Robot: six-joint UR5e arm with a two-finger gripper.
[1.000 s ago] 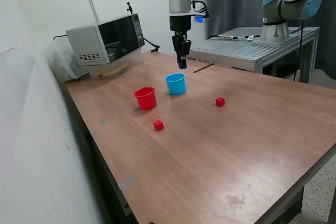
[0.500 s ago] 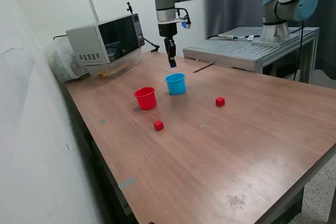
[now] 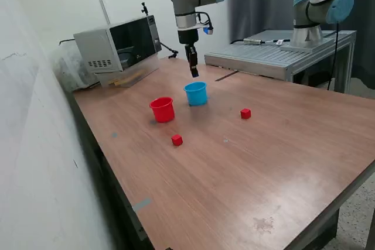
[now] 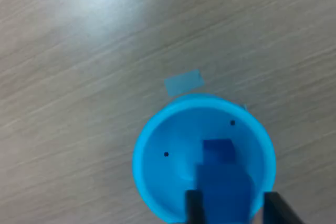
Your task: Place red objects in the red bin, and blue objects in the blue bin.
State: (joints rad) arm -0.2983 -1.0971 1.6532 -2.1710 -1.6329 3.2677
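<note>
Above the table [image 3: 281, 162], the tool [image 3: 193, 72] hangs over the blue bin [image 3: 196, 93].

Blue bin [image 4: 157, 156]: light blue cup, seen from above, open mouth toward me, standing on the table [image 4: 68, 77].
Inside the bin: one dark blue cube [image 4: 218, 149] lying on its floor.
My end effector [image 4: 230, 205]: two dark fingers [image 4: 193, 208] over the bin's rim, clamped on a second dark blue cube [image 4: 223, 195].
Table: pale wood grain, a small bluish tape patch [image 4: 183, 82] just beside the bin.
</note>
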